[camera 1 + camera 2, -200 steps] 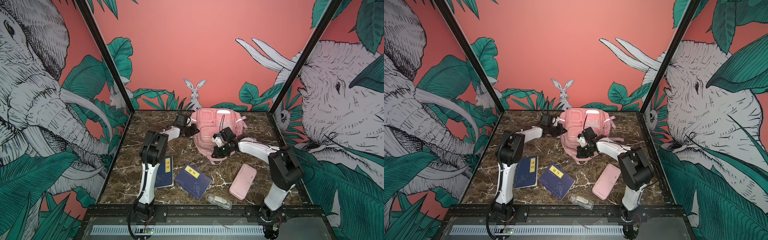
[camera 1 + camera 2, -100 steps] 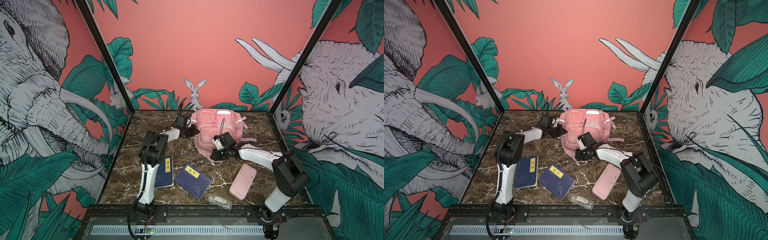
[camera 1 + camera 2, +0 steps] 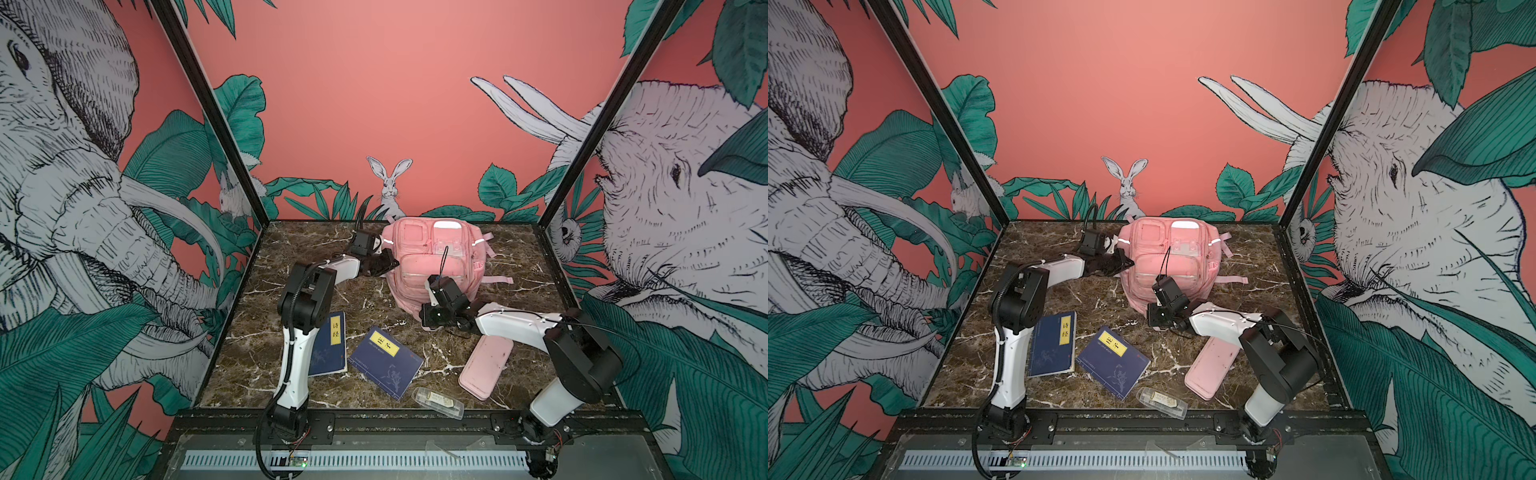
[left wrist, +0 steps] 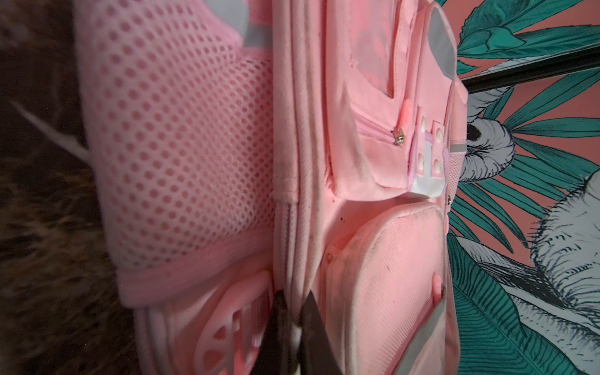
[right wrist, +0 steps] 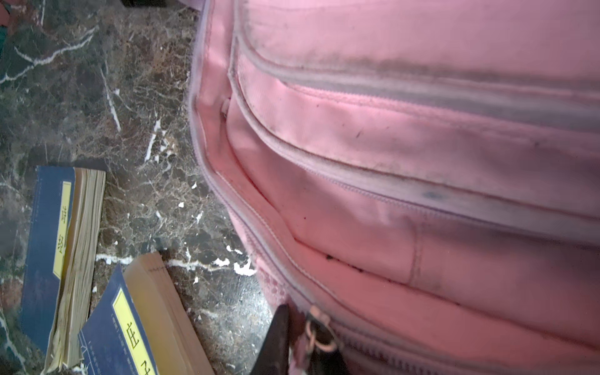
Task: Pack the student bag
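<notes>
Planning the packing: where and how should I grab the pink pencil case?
Best pinch the pink pencil case across its narrow width near the middle, descending from above: it lies flat on the table, long and slim, its far end close to the right forearm.

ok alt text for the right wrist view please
Close-up of the pink student bag, its zipped seams filling most of the frame, with the right gripper closing on a zip pull nearest the camera. A blue book and a second blue book, both yellow-labelled, lie on the marble table beside it.
</notes>
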Tool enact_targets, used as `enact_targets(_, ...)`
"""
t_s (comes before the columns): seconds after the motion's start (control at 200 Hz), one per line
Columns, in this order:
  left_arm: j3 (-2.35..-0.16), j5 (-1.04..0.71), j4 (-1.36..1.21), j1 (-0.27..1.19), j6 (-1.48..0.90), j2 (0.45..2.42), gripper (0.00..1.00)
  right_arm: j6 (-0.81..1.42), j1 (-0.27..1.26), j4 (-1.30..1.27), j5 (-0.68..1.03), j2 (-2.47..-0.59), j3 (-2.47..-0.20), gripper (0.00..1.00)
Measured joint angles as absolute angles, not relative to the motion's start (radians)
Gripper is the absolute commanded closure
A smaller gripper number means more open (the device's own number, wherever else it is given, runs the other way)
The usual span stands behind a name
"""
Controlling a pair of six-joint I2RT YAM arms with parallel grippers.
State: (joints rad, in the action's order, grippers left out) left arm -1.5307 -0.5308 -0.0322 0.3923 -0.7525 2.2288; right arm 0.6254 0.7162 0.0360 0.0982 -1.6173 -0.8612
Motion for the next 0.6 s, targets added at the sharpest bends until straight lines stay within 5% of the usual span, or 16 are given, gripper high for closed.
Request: enact_targets(0.6,-1.472,-0.504,-0.12,0.405,-0.846,2.209,1.0,0.566,0.726,0.304,0.093,-1.59,-1.026,0.98)
